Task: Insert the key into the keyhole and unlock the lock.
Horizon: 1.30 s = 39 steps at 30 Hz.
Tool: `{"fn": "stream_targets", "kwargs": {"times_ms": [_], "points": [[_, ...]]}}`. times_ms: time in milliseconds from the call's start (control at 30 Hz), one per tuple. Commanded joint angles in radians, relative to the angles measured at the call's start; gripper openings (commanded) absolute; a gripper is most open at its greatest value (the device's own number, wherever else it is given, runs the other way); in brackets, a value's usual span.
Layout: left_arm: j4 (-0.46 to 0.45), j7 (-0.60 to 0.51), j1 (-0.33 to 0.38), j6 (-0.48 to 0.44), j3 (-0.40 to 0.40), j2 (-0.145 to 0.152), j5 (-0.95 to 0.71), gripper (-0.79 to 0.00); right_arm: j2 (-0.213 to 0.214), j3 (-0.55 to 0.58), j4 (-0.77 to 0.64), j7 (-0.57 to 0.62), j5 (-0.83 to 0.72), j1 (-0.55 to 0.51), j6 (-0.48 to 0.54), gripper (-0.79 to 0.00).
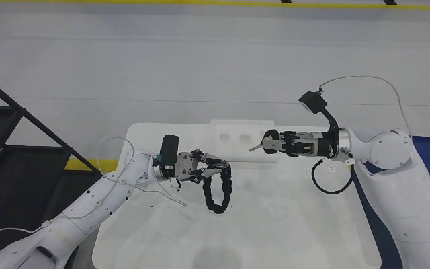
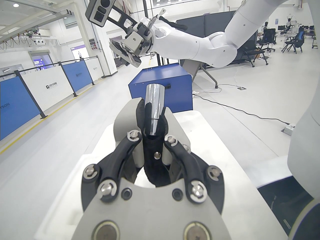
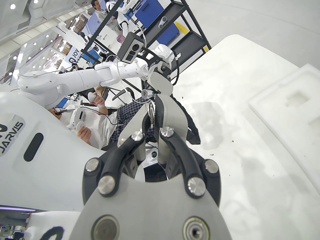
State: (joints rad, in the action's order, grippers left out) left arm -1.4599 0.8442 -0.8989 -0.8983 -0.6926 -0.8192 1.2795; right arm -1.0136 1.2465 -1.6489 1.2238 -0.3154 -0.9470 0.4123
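My left gripper (image 1: 216, 164) is shut on the lock, a black cable loop (image 1: 218, 191) that hangs down from the fingers over the white table. In the left wrist view the lock's chrome cylinder (image 2: 154, 103) sticks out past that gripper (image 2: 152, 112), aimed toward the other arm. My right gripper (image 1: 267, 143) hovers to the right, a short gap away, shut on a small metal key (image 1: 256, 146) that points at the lock. In the right wrist view the key (image 3: 150, 111) sits between the fingers (image 3: 172, 116), with the cylinder's keyhole end (image 3: 145, 93) just beyond it, apart from it.
A white foam block (image 1: 242, 138) with square recesses lies at the table's (image 1: 269, 228) far edge, under and behind the grippers. A black rack (image 1: 27, 134) stands off the table's left side. A blue cabinet (image 2: 162, 88) stands past the table.
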Motion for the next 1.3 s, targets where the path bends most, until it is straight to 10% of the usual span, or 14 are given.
{"fn": "stream_targets", "kwargs": {"times_ms": [0,400,867,1267], "points": [[0.0,0.0,0.0,0.0,0.0,0.0,0.0,-0.785,0.0,0.0,0.0,0.0,0.0,0.0,0.0,-0.785],[0.007,0.005,-0.049,0.065,0.002,-0.02,-0.05,-0.785,0.004,-0.015,-0.044,0.0,0.024,-0.025,-0.063,-0.785],[0.179,0.381,-0.029,0.399,0.081,-0.121,0.175,-0.785,0.008,-0.075,-0.197,-0.06,0.237,-0.021,-0.186,-0.785],[0.227,0.355,-0.053,0.591,0.063,-0.167,0.164,-0.785,0.014,-0.083,-0.296,-0.13,0.424,-0.031,-0.289,-0.785]]}}
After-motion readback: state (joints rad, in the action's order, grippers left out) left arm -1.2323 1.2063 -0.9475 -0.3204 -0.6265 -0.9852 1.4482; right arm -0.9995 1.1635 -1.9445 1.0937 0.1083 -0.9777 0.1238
